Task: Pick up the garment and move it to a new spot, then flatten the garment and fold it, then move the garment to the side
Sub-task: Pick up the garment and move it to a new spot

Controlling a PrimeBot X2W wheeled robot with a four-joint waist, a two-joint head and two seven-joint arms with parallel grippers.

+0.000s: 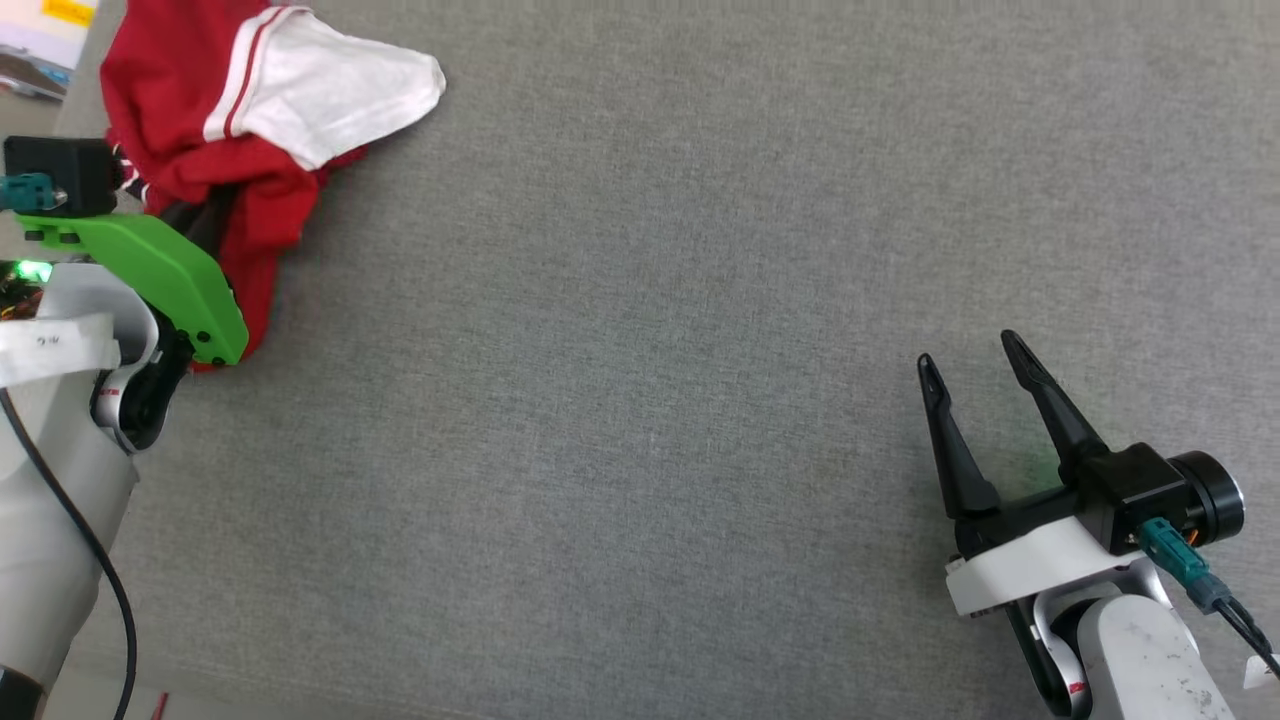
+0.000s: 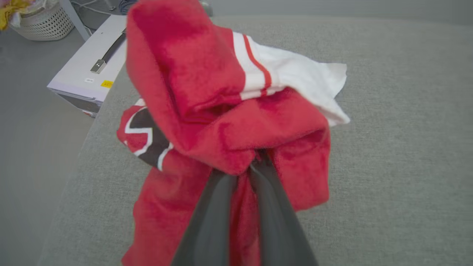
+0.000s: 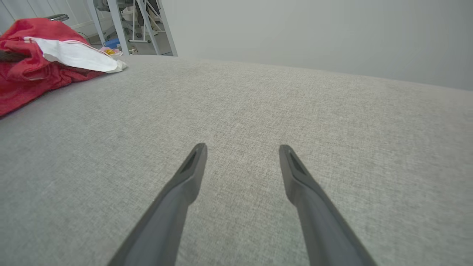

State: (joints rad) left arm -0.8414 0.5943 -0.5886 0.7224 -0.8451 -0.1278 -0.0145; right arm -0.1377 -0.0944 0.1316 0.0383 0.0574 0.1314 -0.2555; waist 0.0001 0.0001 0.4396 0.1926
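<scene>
My left hand (image 2: 247,177) is clamped shut on a bunched fold of the garment (image 2: 192,74), which is crumpled up at the far left edge of the tabletop (image 1: 640,400). My right hand (image 1: 968,352) sits well apart from it, fingers spread wide. Off the edge there's a white basket (image 2: 46,24) with something yellow (image 2: 10,6) in it.

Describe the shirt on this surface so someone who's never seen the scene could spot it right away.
Start at the wide grey fabric surface and go to its far left corner, by the left pincer. There the garment sits bunched up in that pincer's grip. It is the one bright red cloth, with a white sleeve edged in red-and-white stripes.
</scene>
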